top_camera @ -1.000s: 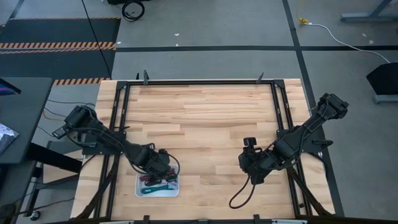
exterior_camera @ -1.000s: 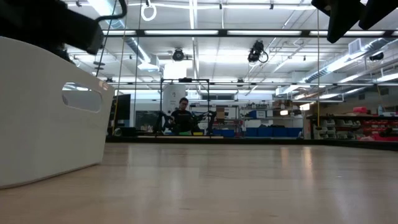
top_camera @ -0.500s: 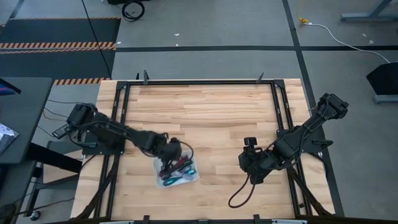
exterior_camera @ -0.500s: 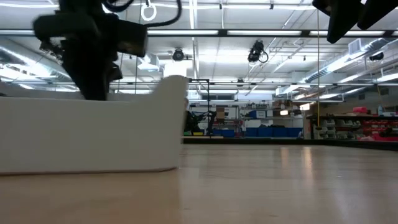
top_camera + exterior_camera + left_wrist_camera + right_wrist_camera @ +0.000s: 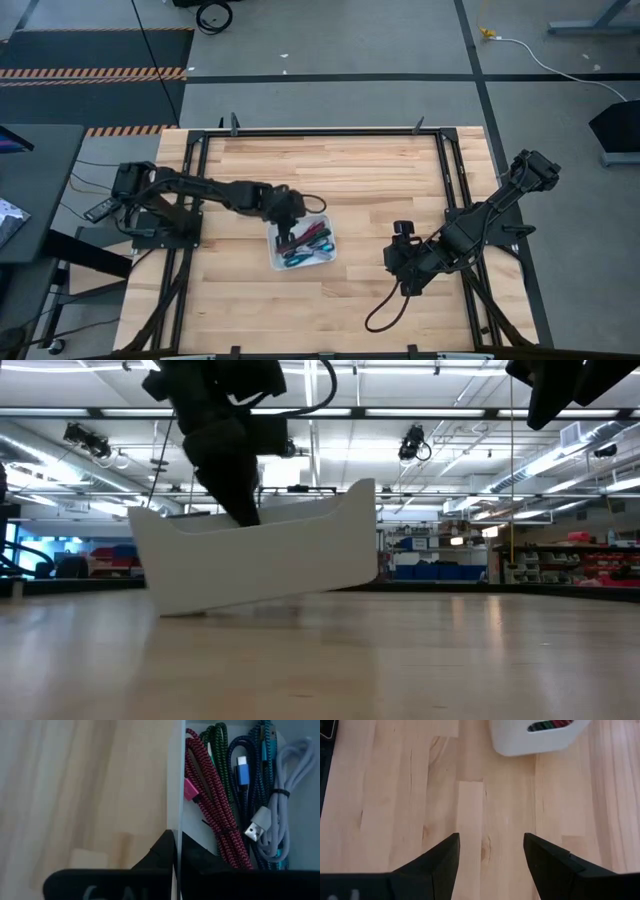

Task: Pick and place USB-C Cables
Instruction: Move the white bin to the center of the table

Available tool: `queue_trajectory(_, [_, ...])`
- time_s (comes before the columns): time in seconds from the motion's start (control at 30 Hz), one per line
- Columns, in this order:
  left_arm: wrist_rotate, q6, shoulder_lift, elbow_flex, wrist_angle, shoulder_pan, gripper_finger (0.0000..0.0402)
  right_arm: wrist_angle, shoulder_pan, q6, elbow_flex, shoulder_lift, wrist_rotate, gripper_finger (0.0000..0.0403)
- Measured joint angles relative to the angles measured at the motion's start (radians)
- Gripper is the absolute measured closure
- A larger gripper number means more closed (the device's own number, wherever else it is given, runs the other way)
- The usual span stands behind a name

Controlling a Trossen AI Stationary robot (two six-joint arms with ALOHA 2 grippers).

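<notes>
The white tray (image 5: pixel 303 247) sits left of the table's middle and holds several USB-C cable bundles: dark red (image 5: pixel 212 800), green (image 5: pixel 216 740), teal (image 5: pixel 244 770) and silver-grey (image 5: pixel 282 795). My left gripper (image 5: pixel 283 231) is shut on the tray's wall. In the low view the tray (image 5: pixel 265 555) is tilted, one end higher than the other. My right gripper (image 5: pixel 400 262) hangs open above bare wood to the tray's right, touching nothing; its wrist view shows the tray (image 5: pixel 540 735) ahead of it. My left gripper holds the tray by the rim of one side wall (image 5: pixel 175 805), one finger (image 5: pixel 161 852) outside and the other finger (image 5: pixel 202 857) inside among the cables. It comes from above, pointing down. The tray hangs tilted; whether its low end (image 5: pixel 165 610) touches the table I cannot tell.
A black metal frame (image 5: pixel 320 132) runs along the table's far edge and down both sides. Bare wood (image 5: pixel 330 180) lies between the tray and the far edge. A loose black cable (image 5: pixel 385 312) curls below my right arm near the near edge.
My left gripper has shut on the tray wall and carried the tray from the table's near-left part toward the right and the far edge, to left of the middle. The tray has turned about and now hangs tilted.
</notes>
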State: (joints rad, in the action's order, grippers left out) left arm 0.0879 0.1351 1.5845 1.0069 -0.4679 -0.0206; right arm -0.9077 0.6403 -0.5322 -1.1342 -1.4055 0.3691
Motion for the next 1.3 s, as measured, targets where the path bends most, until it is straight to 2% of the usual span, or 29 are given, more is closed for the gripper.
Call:
queue_trajectory(0.33, [-0.045,-0.132,0.039,0.009,0.055,0.091,0.0391,0.002,0.0,-0.068,0.0,0.0,0.002,0.0176])
queue_trajectory(0.67, [-0.085,-0.224,0.234,0.19,-0.001,0.126,0.0391,0.025,0.0,-0.071,0.0,0.0,0.013,0.0176])
queue_trajectory(0.9, [-0.074,-0.238,0.283,0.318,-0.052,0.155,0.0391,0.033,0.001,-0.072,0.0,0.0,0.013,0.0176])
queue_trajectory(1.3, [-0.091,-0.253,0.312,0.334,-0.046,0.188,0.0391,0.053,0.039,-0.078,0.0,0.0,0.014,0.0176])
